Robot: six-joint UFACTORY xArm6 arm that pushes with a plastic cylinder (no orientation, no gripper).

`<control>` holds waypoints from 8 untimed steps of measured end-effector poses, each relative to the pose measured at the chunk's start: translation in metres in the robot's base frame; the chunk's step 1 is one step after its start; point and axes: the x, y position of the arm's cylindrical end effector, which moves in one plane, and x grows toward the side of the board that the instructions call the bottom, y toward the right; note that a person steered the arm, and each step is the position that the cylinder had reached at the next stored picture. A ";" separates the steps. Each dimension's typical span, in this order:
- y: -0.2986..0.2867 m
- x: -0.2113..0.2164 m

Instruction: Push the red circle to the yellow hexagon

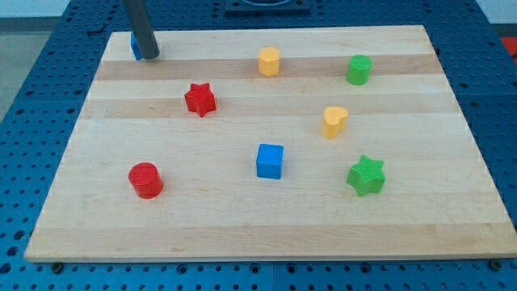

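nothing is judged done yet: the red circle point(146, 179) lies at the desk's point(242, 234) lower left, well apart from the yellow hexagon point(269, 61). my tip point(150, 56), which grasps nothing, is seen at the top left, touching a blue block point(135, 46).

Non-task blocks — red star point(199, 99), blue cube point(270, 160), green star point(366, 175), green cyl. point(359, 69), yellow heart point(334, 121).

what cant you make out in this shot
- Blue block, camera view, top left: mostly hidden behind the rod, shape unreadable.
- My tip: whether it touches that block is unclear.
- Rod's upper part: cut off by the view's top.
- Yellow block: shape too small to tell.
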 end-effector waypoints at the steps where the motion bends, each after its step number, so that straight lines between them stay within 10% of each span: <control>1: -0.012 0.000; 8: -0.025 0.131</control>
